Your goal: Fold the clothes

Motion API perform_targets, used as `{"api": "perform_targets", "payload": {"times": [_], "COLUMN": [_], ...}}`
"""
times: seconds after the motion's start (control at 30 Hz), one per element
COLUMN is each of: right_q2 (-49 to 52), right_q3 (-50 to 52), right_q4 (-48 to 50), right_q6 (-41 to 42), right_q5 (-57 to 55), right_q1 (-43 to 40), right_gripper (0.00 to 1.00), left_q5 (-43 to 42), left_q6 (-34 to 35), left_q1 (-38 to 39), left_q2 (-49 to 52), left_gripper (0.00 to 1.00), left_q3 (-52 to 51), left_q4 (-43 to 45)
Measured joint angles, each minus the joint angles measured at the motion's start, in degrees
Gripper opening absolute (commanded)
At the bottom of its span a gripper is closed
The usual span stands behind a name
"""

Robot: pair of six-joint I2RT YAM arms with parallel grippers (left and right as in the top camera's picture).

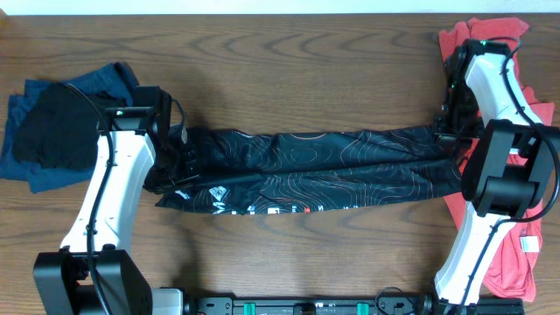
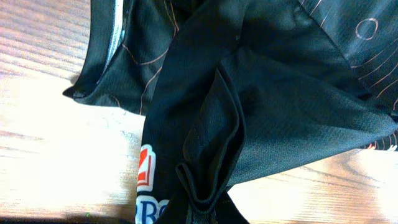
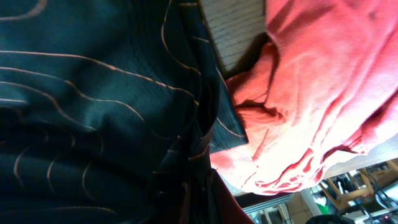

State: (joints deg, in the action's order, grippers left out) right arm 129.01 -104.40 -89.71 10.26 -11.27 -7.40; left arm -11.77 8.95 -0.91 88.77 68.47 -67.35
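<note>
- Far left: a folded pile [image 1: 35, 166] of blue cloth with a black piece on top sits on the counter [image 1: 289, 61], just beside my left arm. I count it as finished.
- Left tool [image 1: 179, 156]: its jaws are together, pinched on the left end of the jersey [image 1: 324, 162]. My left wrist view shows the dark fingertips at the bottom edge and black mesh bunched into a thick doubled ridge, with a red-and-white badge beside it.
- Middle: the jersey lies as a long narrow band across the counter, stretched between both arms, its lettering along the near edge. I judge one lengthwise fold is made, but the band is uneven and both ends are gathered, not squared.
- Right tool [image 1: 444, 131]: the cloth hides the fingers in my right wrist view. The jaws are all but together, and since the fabric draws into a gather at the bottom of that view, I take them as clamped on the jersey's right end.
- Far right: the coral-red garment [image 1: 503, 254] lies crumpled under and around my right arm, touching the jersey's end and not folded at all.
- Left to do, as I read it: the jersey needs its cross folds to become a compact packet, then the coral-red garment needs folding from scratch. So I am early to midway through.
</note>
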Motion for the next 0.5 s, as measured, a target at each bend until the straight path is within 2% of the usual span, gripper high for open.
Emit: {"api": "perform_targets", "payload": {"times": [0.2,0.5], "right_q2": [0.00,-0.02], "right_q3": [2.84,2.86], "right_q4": [4.83,10.49], "right_q6": [0.00,0.00], "right_q5": [-0.15,-0.20], "right_q1": [0.00,0.00], "right_gripper": [0.10,0.13], "left_q5": [0.00,0.07], "left_q6": [0.00,-0.02], "left_q1": [0.00,0.35], "left_q2": [-0.02,-0.02], "left_gripper": [0.06,0.06], "left_q3": [0.00,-1.20], "left_q4": [1.68,15.06]}}
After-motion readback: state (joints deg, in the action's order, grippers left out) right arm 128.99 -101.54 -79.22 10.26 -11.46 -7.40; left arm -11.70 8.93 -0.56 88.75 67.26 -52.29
